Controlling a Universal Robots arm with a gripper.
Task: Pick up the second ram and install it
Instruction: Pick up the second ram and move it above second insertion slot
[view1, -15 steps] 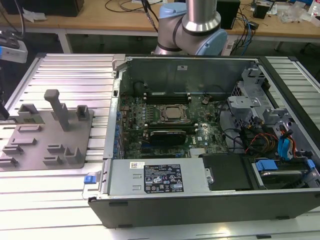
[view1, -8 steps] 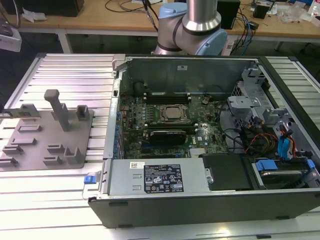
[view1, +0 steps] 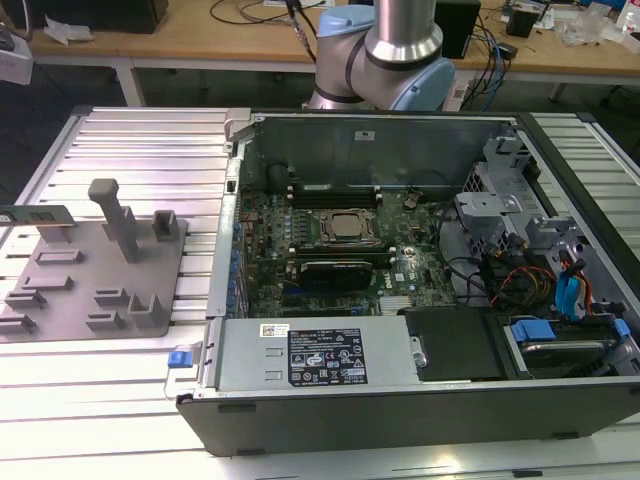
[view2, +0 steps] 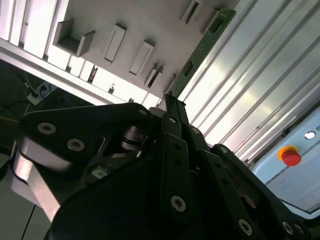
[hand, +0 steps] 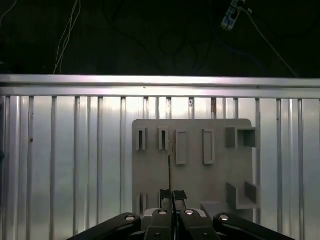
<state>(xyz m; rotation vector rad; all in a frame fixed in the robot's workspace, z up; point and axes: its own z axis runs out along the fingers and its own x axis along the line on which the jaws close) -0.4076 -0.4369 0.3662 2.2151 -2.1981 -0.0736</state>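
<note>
Jaws of the black gripper are shut almost all the way, and they pinch the second ram. The second ram is a long, thin, flat green board stick with small dark chips. In the first wrist view it is seen from its skinny edge, as a thin line coming out from between the two black fingertips. In the second wrist view the gripper holds one end of the second ram, and the rest of the stick reaches out past the tips.

Under the stick lies the flat grey plastic holder tray with its little slots. I cannot tell if the stick touches the tray. The tray sits on the silver ribbed metal table.

In the exterior view the second ram is at the exterior view's left, over the far end of the grey tray. It is well apart from the big open computer case. Inside the case are the green motherboard, a square silver chip socket and long black memory slots. The silver and pale blue robot arm stands behind the case.
</note>
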